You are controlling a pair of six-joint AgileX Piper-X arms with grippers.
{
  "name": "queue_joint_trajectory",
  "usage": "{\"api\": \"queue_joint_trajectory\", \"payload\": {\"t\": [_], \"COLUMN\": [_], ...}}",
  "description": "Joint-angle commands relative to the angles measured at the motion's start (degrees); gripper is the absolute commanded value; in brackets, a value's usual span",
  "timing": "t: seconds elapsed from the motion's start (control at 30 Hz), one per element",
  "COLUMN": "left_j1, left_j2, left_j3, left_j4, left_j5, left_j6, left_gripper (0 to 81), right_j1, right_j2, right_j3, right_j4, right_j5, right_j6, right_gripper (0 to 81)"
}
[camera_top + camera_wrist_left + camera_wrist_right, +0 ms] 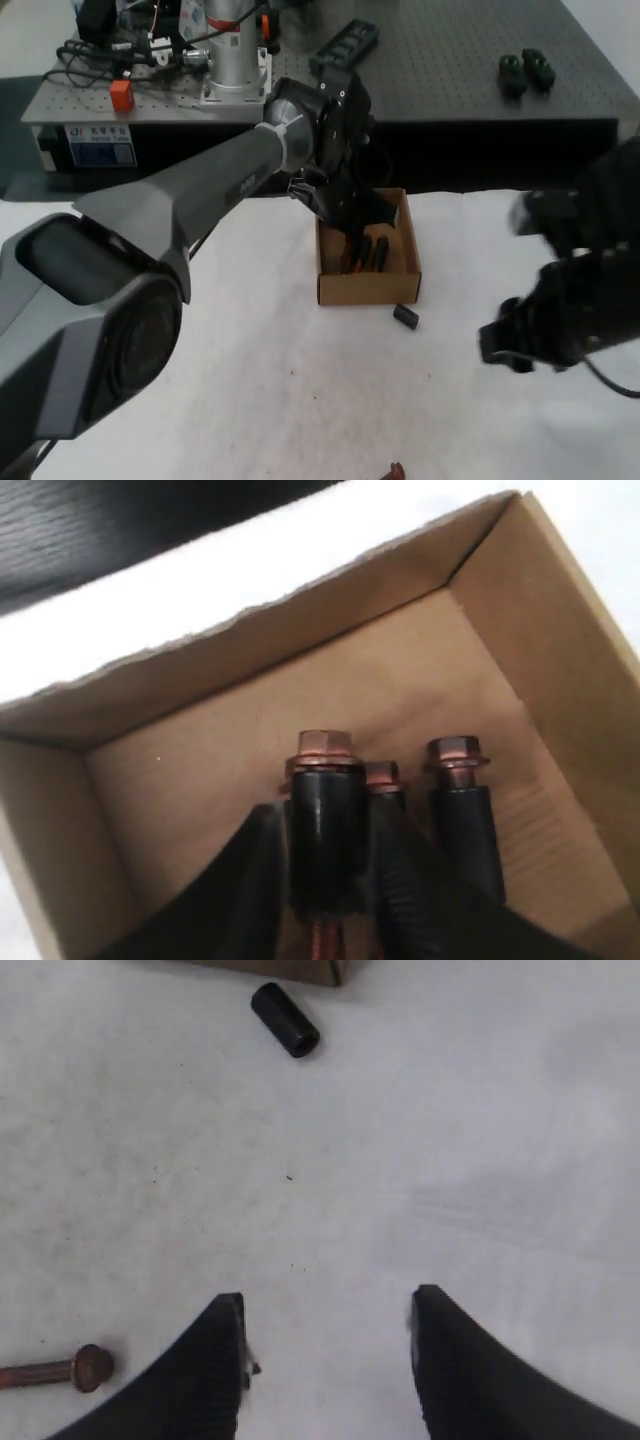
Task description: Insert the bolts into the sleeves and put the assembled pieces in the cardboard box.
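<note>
Left arm [150, 230] extends over the white desk [250, 400]; the left jaws, inside the cardboard box [365, 288], clamp an assembled piece [322, 820] beside three more pieces [462, 820]. Over the desk the right jaws gape, empty, near a loose sleeve [285, 1020] and bolt [55, 1370]. Blue label [100, 145] behind: unreadable.

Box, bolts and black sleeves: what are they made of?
The cardboard box looks like plain brown cardboard: matte, with a rough, torn-looking top edge. The bolts seem to be metal with a coppery, slightly shiny finish. The sleeves are smooth, glossy black; that could be plastic, rubber or coated metal, the look alone can't settle it.
</note>
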Motion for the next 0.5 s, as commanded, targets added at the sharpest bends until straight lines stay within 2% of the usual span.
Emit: {"api": "queue_joint_trajectory", "payload": {"t": [0.0, 0.13, 0.27, 0.37, 0.47], "left_j1": [0.0, 0.0, 0.4, 1.2, 2.2], "left_j2": [-1.2, -5.2, -11.2, -15.5, -20.6], "left_j3": [-0.7, -0.7, -0.7, 0.1, 6.2], "left_j4": [0.8, 7.0, 10.3, 13.8, 13.7], "left_j5": [-0.7, -2.2, -9.2, -9.6, -9.6], "left_j6": [0.2, 0.4, 1.6, 1.6, 1.7], "left_gripper": [23.7, 23.7, 23.7, 21.4, 20.1], "right_j1": [2.1, 4.3, 6.3, 7.3, 8.0], "right_j2": [8.9, 18.1, 25.9, 30.3, 33.3], "right_j3": [-4.6, -12.2, -19.5, -24.7, -28.4], "right_j4": [-4.1, -3.3, 0.1, 2.8, 4.4], "right_j5": [0.5, 2.1, 5.6, 6.4, 7.5], "right_j6": [-3.7, -8.4, -11.7, -13.3, -14.5], "right_gripper": [37.2, 37.2, 37.2, 37.2, 37.2]}}
